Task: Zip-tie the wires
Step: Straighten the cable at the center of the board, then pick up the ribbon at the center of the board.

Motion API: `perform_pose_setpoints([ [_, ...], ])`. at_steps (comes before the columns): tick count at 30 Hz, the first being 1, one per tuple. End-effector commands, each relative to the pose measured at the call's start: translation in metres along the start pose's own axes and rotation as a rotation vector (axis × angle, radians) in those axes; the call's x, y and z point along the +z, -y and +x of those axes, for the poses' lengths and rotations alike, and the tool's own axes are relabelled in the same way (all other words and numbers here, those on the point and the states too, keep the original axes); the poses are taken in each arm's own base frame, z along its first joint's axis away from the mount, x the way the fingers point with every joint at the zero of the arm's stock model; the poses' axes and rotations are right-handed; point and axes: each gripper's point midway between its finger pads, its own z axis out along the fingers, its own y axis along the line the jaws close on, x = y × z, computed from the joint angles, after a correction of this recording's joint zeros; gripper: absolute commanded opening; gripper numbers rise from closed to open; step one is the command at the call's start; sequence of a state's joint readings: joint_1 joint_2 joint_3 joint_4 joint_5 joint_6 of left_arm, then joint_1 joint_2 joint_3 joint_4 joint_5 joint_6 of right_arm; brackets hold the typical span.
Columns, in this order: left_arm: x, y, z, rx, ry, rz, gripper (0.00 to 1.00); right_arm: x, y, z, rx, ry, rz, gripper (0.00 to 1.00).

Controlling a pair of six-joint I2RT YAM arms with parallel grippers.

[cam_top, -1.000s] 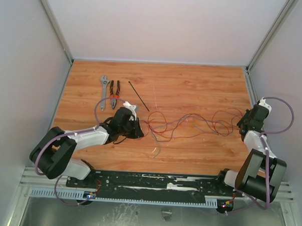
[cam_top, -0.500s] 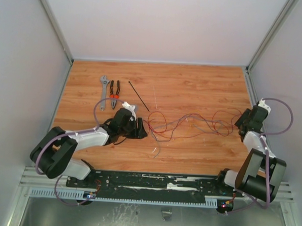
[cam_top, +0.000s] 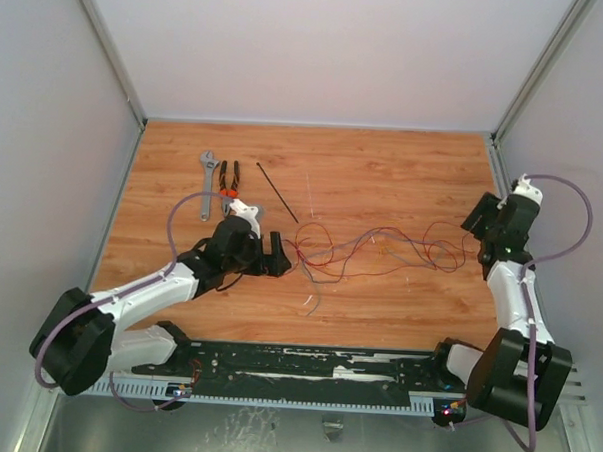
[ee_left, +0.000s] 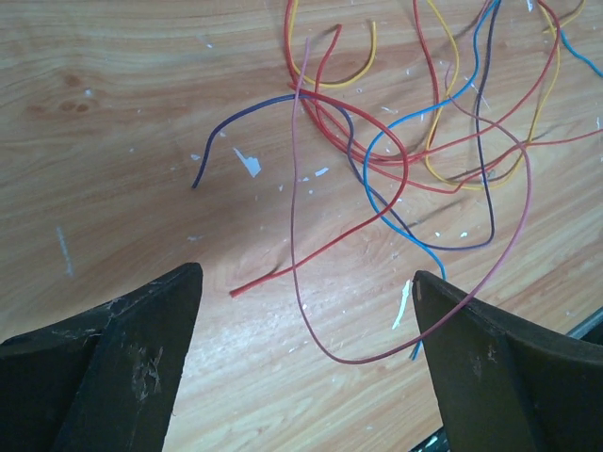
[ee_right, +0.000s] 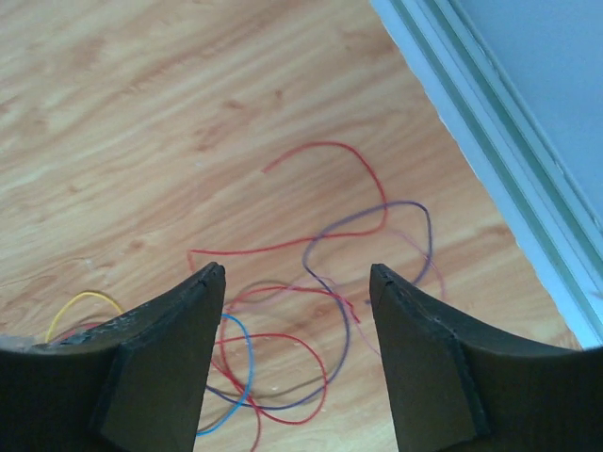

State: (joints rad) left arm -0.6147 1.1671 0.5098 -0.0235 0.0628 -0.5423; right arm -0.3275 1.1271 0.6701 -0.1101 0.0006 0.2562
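Above wires (cam_top: pixel 380 251), left tool (ee_left: pixel 306 282), right tool (ee_right: pixel 297 273) both released, empty, wider than earlier.

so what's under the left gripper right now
Bare table and the wires: a red end and a pink loop lie between the left gripper's open fingers. Anything beneath the fingers themselves is hidden.

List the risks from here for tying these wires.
1. The wires sprawl loosely between the open left tool and the open right tool, and neither holds anything. A grab would likely miss some strands.
2. The zip tie lies flat, apart from the wires and near the pliers. A pick may slip or bump the pliers.
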Motion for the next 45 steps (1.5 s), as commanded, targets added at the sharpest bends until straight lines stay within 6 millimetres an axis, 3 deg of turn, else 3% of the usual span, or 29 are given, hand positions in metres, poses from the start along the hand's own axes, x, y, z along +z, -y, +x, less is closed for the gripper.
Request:
perform_pose_setpoints([
  [1, -0.017, -0.004, -0.016, 0.034, 0.035, -0.038, 0.98, -0.011, -0.022, -0.022, -0.06, 0.042, 0.015, 0.68],
  [8, -0.039, 0.008, -0.045, 0.034, 0.109, 0.031, 0.98, -0.01, -0.058, -0.025, -0.114, 0.039, -0.01, 0.81],
  [13, -0.026, 0.023, -0.028, 0.049, 0.03, 0.146, 0.98, -0.007, -0.076, -0.021, -0.125, 0.021, -0.051, 0.84],
  [16, -0.018, 0.029, -0.017, 0.026, -0.005, 0.198, 0.99, -0.012, -0.103, -0.019, -0.135, 0.019, -0.18, 0.83],
  [19, -0.015, 0.031, -0.018, 0.019, -0.01, 0.21, 0.99, -0.033, -0.154, -0.019, -0.157, 0.035, -0.461, 0.81],
  [23, -0.013, 0.04, -0.02, 0.007, -0.016, 0.249, 0.98, -0.087, -0.222, -0.009, -0.26, 0.073, -0.905, 0.77],
  [25, -0.01, 0.042, -0.019, -0.011, -0.03, 0.269, 0.98, -0.109, -0.243, 0.001, -0.317, 0.077, -1.052, 0.77],
  [28, -0.008, 0.044, -0.02, -0.048, -0.041, 0.306, 0.98, -0.127, -0.264, 0.022, -0.381, 0.04, -1.185, 0.77],
  [32, -0.018, 0.047, -0.028, -0.11, -0.021, 0.381, 0.98, -0.132, -0.282, 0.045, -0.433, 0.009, -1.215, 0.79],
  [36, -0.03, 0.049, -0.028, -0.097, -0.046, 0.408, 0.98, -0.121, -0.288, 0.044, -0.431, 0.039, -1.128, 0.83],
  [41, -0.045, 0.055, -0.003, -0.185, -0.123, 0.501, 0.98, -0.115, -0.292, 0.038, -0.433, 0.049, -1.089, 0.87],
  [45, -0.048, 0.057, 0.017, -0.258, -0.162, 0.558, 0.98, -0.128, -0.306, 0.052, -0.477, 0.012, -1.184, 0.89],
])
